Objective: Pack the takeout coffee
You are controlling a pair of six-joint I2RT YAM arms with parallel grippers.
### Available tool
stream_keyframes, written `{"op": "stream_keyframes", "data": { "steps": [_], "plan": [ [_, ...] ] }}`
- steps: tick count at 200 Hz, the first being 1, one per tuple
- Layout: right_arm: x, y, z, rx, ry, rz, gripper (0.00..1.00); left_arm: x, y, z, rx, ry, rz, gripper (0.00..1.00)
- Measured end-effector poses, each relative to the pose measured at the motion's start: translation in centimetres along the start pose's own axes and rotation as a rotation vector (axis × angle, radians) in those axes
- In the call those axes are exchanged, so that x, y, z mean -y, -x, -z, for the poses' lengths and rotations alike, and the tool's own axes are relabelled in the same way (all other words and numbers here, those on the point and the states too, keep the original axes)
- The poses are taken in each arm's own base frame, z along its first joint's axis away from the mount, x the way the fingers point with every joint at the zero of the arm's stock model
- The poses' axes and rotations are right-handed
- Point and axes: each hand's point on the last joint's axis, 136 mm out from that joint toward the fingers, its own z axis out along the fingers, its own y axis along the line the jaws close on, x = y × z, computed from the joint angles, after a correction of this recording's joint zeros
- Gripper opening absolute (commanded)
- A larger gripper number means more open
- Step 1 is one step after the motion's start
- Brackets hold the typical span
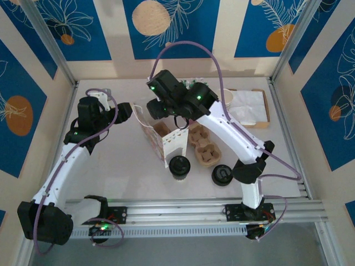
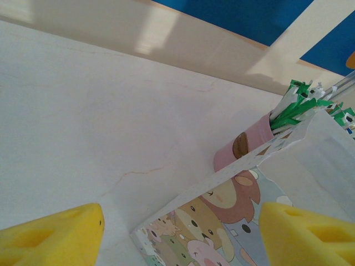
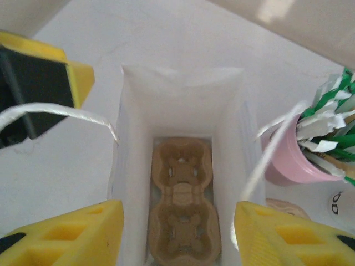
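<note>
R hand (image 3: 177, 227), fingers (image 3: 83, 233) apart, straight above bag (image 3: 227, 133) w/ carrier (image 3: 182, 183) inside

Bag (image 3: 177, 105): thin white paper, matt inside, colour-printed outside. Cup carrier (image 3: 182, 205): moulded brown pulp, rough, matt. Pads (image 3: 83, 233) of the right gripper (image 3: 177, 224): yellow, moulded, matt. Takeout coffee (image 1: 179, 165): black plastic lid, smooth. Table (image 2: 111, 100): smooth, matt, faintly veined

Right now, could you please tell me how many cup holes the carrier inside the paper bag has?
2, in a row along the carrier: the far hole and the near hole. The bag walls may hide more.
</note>
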Motion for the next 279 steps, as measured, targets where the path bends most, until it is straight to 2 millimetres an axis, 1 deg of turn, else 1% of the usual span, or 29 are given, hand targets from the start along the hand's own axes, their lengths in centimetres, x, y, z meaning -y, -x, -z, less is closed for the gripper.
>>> {"op": "stream_keyframes", "data": {
  "steps": [14,31,52,68,88,102,116,137,145,160,179,184,188,196,199,213,217,233,251,279],
  "plan": [
    [0.5,0.7,0.7,0.032,-0.004,-0.014,0.55,0.0,0.0,0.0,0.0,0.0,0.0,0.74],
    [1.5,1.1,1.0,0.051,-0.016,-0.033,0.55,0.0,0.0,0.0,0.0,0.0,0.0,0.74],
    [3.0,1.1,0.3,0.043,-0.044,-0.055,0.56,0.0,0.0,0.0,0.0,0.0,0.0,0.74],
    [3.9,0.6,-0.5,0.02,-0.067,-0.062,0.56,0.0,0.0,0.0,0.0,0.0,0.0,0.74],
    [4.5,0.3,-1.0,0.003,-0.082,-0.066,0.54,0.0,0.0,0.0,0.0,0.0,0.0,0.74],
    [4.7,0.2,-1.1,0.002,-0.085,-0.068,0.49,-0.1,0.0,0.0,0.001,0.004,0.0,0.74],
    [4.9,0.2,-1.4,-0.001,-0.09,-0.071,0.42,-0.1,0.1,0.0,0.004,0.009,-0.001,0.75],
    [5.5,-0.2,-2.1,-0.018,-0.092,-0.08,0.33,-0.2,0.2,0.2,0.013,0.019,-0.005,0.79],
    [5.9,-0.4,-2.5,-0.026,-0.089,-0.087,0.28,-0.3,0.4,0.4,0.02,0.026,-0.01,0.81],
    [6.5,-0.8,-2.8,-0.043,-0.071,-0.105,0.19,-0.4,0.6,1.1,0.036,0.041,-0.021,0.83],
    [7.0,-0.9,-2.7,-0.041,-0.026,-0.143,0.13,-0.3,1.0,2.7,0.062,0.057,-0.021,0.84],
    [7.1,-0.9,-2.5,-0.039,-0.012,-0.155,0.13,-0.2,1.1,3.2,0.07,0.055,-0.016,0.84],
    [7.1,-0.9,-2.4,-0.038,0.0,-0.161,0.1,0.0,1.2,3.7,0.078,0.051,-0.013,0.84],
    [7.2,-0.9,-2.1,-0.032,0.027,-0.179,0.09,0.4,1.4,4.7,0.091,0.043,-0.003,0.84],
    [7.3,-0.9,-2.0,-0.03,0.033,-0.184,0.06,0.5,1.6,4.9,0.096,0.04,-0.001,0.84],
    [7.5,-1.0,-1.5,-0.02,0.085,-0.22,0.02,1.5,2.0,6.6,0.114,0.008,0.02,0.84],
    [7.6,-1.0,-1.3,-0.018,0.103,-0.239,0.0,2.0,2.2,7.1,0.117,-0.01,0.031,0.83],
    [7.8,-1.0,-0.9,-0.005,0.174,-0.292,0.0,3.9,2.7,8.5,0.118,-0.089,0.057,0.83],
    [8.6,-1.1,-0.9,0.002,0.239,-0.368,0.0,5.9,2.6,9.3,0.086,-0.181,0.094,0.83],
    [9.7,-1.7,-1.9,-0.011,0.32,-0.477,0.0,8.5,1.1,9.4,0.008,-0.289,0.118,0.84]
  ]
}}
